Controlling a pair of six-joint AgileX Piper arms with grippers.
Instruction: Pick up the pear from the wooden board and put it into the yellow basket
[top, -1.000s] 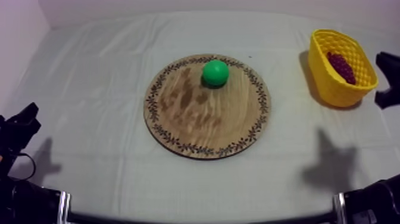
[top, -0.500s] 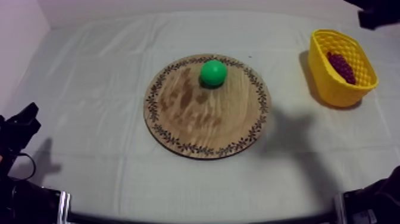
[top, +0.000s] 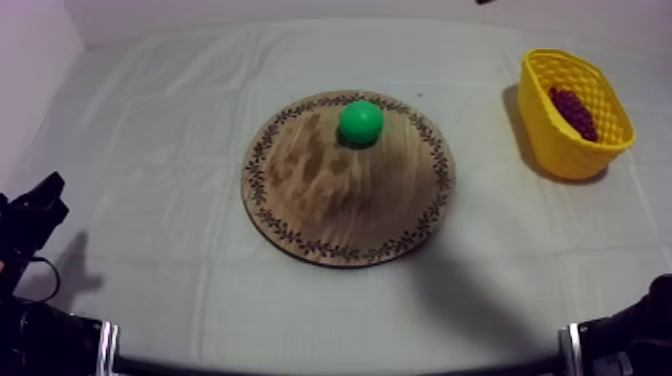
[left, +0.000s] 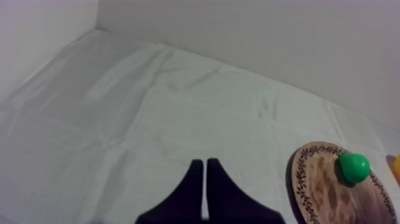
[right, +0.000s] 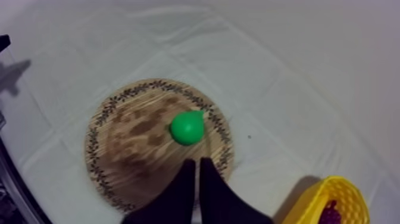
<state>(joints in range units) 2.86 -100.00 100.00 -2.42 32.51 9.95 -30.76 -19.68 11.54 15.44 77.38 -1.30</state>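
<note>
your left gripper (left: 204, 162) is resting pinched into a narrow wedge, gripping nothing. the pear (top: 360, 121) is sitting on the board (top: 330, 215), toward its far rim. the basket (top: 562, 145) is holding grapes (top: 573, 110), its wall partly hiding them. your right gripper (right: 197, 161) is hanging above the table, fingers pressed together, empty.

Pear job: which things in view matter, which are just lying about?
Job: pear; wooden board under it; yellow basket; right hand, shut, over the board's rim.
Lying about: grapes in the basket; left hand, shut, over bare cloth.
</note>
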